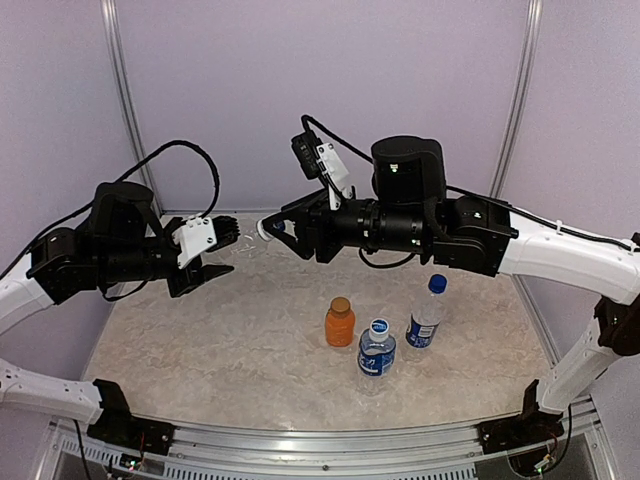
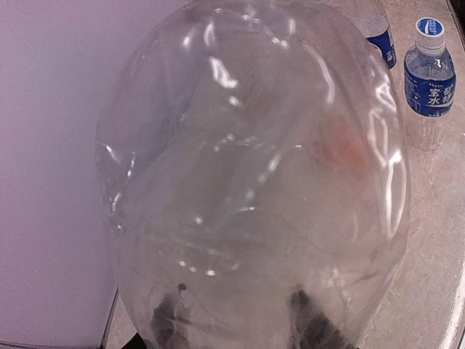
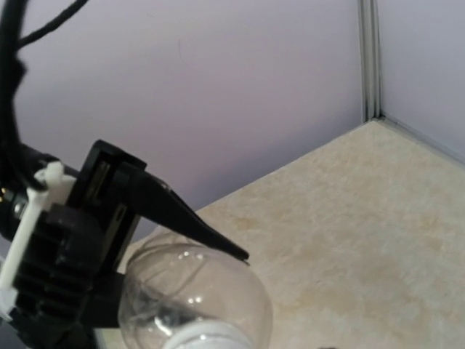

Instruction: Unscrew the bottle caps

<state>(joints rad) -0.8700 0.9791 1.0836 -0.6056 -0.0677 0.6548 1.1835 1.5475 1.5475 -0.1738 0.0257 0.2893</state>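
My left gripper (image 1: 226, 251) is shut on the clear unlabelled bottle (image 1: 248, 243), holding it level in the air with the neck pointing right. In the left wrist view that bottle (image 2: 247, 182) fills the frame, and the left gripper (image 2: 240, 323) shows as dark fingers through the plastic. My right gripper (image 1: 272, 231) sits around the bottle's blue cap (image 1: 272, 233); whether the jaws touch the cap does not show. The right wrist view shows the bottle's shoulder (image 3: 196, 291) and white neck ring, while the cap and the right fingers are out of frame.
Three capped bottles stand on the table: an orange juice bottle (image 1: 340, 325) with a golden-brown cap (image 1: 340, 303), a blue-labelled bottle (image 1: 377, 352) (image 2: 430, 69), and another (image 1: 425, 322) with a plain blue cap (image 1: 437, 284). Lilac walls enclose the back and sides.
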